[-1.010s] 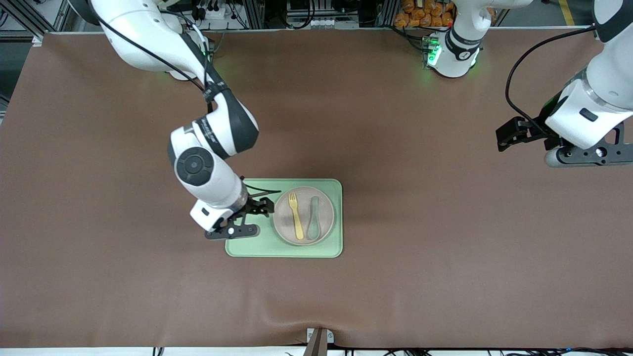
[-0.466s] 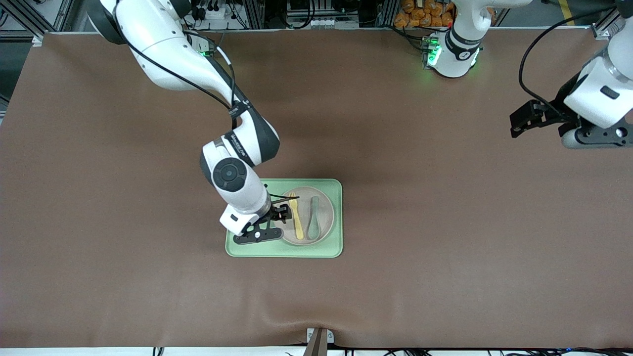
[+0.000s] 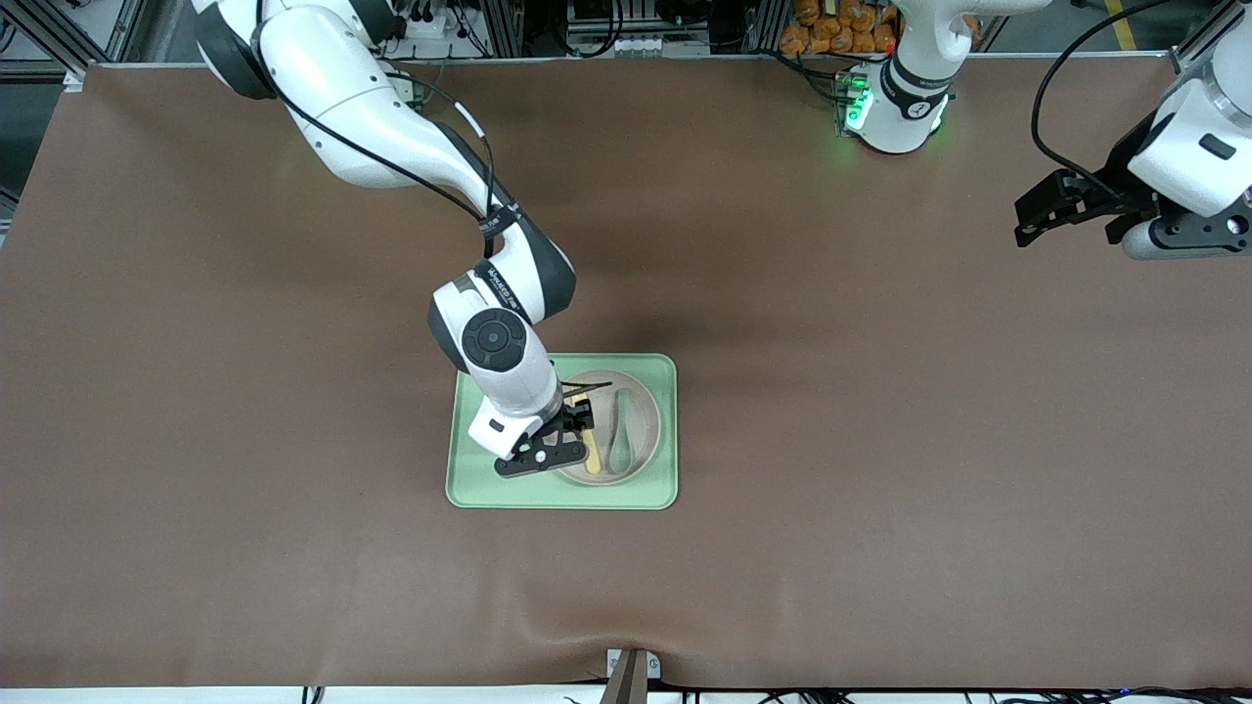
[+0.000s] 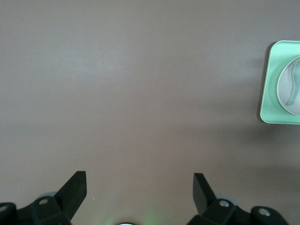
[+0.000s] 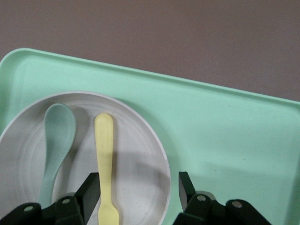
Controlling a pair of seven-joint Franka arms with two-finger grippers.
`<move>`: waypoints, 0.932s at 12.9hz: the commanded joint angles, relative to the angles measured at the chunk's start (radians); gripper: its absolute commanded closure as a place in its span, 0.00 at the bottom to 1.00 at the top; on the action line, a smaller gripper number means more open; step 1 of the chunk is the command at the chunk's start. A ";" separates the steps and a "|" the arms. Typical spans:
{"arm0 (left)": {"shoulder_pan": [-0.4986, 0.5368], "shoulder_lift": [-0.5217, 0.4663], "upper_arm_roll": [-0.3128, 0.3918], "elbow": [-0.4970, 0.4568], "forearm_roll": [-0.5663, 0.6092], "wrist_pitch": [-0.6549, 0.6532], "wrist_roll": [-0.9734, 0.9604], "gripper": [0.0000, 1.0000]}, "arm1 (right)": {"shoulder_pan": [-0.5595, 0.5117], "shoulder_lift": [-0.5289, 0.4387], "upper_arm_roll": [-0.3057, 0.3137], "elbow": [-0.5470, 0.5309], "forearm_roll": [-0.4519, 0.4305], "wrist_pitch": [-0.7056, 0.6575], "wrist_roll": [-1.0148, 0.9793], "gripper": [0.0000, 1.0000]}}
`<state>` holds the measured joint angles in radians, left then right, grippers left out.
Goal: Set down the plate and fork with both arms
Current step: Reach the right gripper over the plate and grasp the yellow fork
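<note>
**Right hand still moving over the plate rim, fork just off its centre line**

The plate (image 3: 610,428) sits in the tray (image 3: 469,489), at the half toward the left arm's end of the desk (image 3: 782,548). On the plate lie the fork (image 5: 105,159) and a spoon (image 5: 55,140), side by side and roughly parallel. In the front view the fork's long axis runs toward and away from the camera, with the handle end nearer.

The right hand (image 5: 136,187) hangs low over the plate's edge toward the right arm's end. Its fingers are partly spread with nothing between them. In the right wrist view one finger (image 5: 89,190) shows just beside the fork, the other over the plate rim and bare tray. So the fork isn't between the fingers; it lies a touch off toward the spoon. My guess is the hand needs a small nudge that way to straddle the fork.

The left hand (image 4: 138,187) waits wide open and empty over bare desk, well apart from the tray, so the right arm is clearly nearer.
</note>
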<state>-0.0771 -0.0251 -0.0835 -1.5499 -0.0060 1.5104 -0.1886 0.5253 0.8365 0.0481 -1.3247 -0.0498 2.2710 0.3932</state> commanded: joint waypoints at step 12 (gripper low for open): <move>0.017 -0.042 -0.004 -0.052 -0.014 0.027 0.017 0.00 | 0.068 0.072 -0.008 0.013 -0.053 0.058 0.098 0.47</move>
<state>-0.0638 -0.0460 -0.0852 -1.5840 -0.0060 1.5227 -0.1886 0.5894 0.8937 0.0412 -1.3259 -0.0722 2.3159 0.4675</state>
